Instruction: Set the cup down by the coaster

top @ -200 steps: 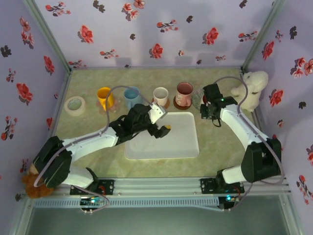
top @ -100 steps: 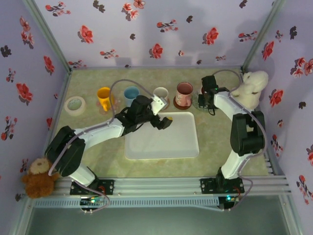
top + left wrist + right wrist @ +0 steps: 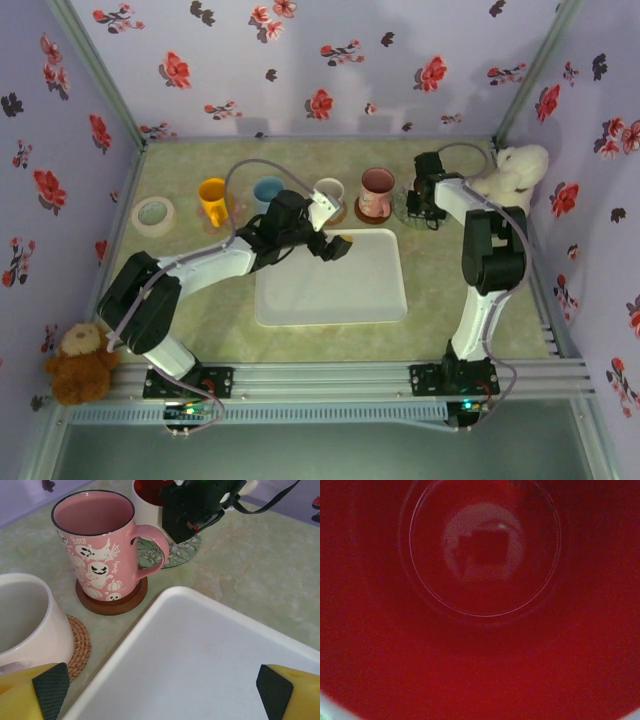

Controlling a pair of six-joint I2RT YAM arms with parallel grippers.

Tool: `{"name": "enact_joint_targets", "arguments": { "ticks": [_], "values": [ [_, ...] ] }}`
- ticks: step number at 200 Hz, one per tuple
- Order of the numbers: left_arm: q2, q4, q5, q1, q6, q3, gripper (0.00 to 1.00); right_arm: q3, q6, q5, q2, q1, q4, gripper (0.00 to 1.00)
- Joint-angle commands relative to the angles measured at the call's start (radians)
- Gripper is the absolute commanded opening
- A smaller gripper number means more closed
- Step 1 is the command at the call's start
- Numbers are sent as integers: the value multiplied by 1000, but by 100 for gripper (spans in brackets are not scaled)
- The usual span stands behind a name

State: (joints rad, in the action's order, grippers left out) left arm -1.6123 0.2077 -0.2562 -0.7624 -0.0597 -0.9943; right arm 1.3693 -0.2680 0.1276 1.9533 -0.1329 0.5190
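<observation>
The cup, white outside and red inside, stands on or just above the green leaf-patterned coaster at the back right. My right gripper sits on top of the cup, shut on its rim, and its fingers are hidden. In the left wrist view its black body covers the cup's right side. My left gripper hangs open over the white tray, with nothing between its yellow fingers.
A pink ghost mug on a brown coaster stands just left of the cup. Further left are a white cup on a woven coaster, a blue cup, a yellow mug and a tape roll. A white plush leans in the back right corner.
My right arm has moved down and back, carrying the cup to the green coaster. The left gripper has edged toward the back of the tray, still open.
</observation>
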Motion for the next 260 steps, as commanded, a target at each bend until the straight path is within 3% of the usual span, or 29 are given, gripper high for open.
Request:
{"name": "enact_joint_targets", "arguments": {
  "ticks": [1,78,260],
  "values": [
    [-27,22,-28,14,-5,-30,99,53,19,17,24,11,-52,0],
    [-45,64,-48,35,18,-14,99,75,-2,28,60,28,-32,0],
    [-50,90,-95,38,44,-14,99,-17,-17,-14,-65,24,19,6]
  ]
}}
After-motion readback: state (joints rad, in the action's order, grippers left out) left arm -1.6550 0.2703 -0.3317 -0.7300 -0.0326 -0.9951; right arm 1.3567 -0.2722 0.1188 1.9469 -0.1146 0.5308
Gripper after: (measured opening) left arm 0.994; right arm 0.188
